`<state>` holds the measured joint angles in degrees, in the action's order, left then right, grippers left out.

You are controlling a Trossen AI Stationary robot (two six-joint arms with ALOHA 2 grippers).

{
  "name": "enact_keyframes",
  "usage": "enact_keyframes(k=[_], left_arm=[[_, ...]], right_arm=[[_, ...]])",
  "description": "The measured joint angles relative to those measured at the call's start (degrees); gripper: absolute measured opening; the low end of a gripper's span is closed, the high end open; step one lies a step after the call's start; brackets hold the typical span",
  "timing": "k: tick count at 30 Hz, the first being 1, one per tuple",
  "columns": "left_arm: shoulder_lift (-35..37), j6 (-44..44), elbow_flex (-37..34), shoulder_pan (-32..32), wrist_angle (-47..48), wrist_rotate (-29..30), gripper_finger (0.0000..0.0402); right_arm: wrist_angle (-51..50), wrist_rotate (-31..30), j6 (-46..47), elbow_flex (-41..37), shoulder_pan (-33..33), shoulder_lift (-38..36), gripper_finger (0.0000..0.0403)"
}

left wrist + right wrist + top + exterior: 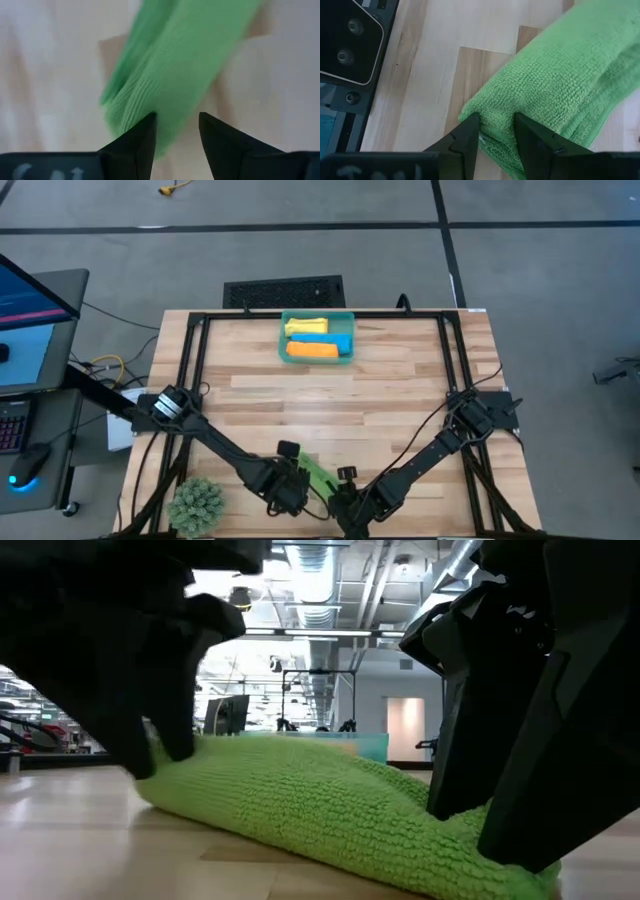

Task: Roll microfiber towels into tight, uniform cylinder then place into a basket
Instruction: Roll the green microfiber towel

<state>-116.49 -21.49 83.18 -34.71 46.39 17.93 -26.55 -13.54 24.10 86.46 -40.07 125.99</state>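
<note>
A green microfiber towel, rolled into a thick roll, lies slantwise on the table near its front edge. My right gripper is part open at its near right end. My left gripper is open over the roll's other end, with bare table showing in part of the gap. I cannot tell whether its fingers touch the cloth. The teal basket stands at the table's far middle. It holds a yellow, a blue and an orange rolled towel. My right gripper has its two fingers part open at the roll's end, and the cloth fills the gap. The fingers slant down from the table's near right and lie across the roll. The roll rests on the table along its whole length.
A spiky green ball-like plant sits at the front left corner. Black frame rails run along the table's left, right and far sides. A dark grated rectangle lies on the floor beyond the far edge. Bare wood lies between towel and basket.
</note>
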Motion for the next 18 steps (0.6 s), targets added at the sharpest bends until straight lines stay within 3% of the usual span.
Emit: enact_keyframes(k=[3,9,14,18], left_arm=[[0.04,-0.64,-1.29,0.87,-1.02,2.25,0.0143],[0.04,0.33,-2.49,2.34,-4.24,1.02,0.0143],[0.04,-1.03,-2.52,5.46,-5.22,-5.91,0.0143],[0.07,-2.5,-2.52,7.53,-5.81,-7.72,0.0143]], right_arm=[[0.0,0.01,0.0,0.02,0.0,0.0,0.0147],[0.0,0.15,0.0,0.02,0.0,0.0,0.0147],[0.0,0.17,0.0,0.02,0.0,0.0,0.0147],[0.0,0.11,0.0,0.02,-0.19,0.0,0.015]])
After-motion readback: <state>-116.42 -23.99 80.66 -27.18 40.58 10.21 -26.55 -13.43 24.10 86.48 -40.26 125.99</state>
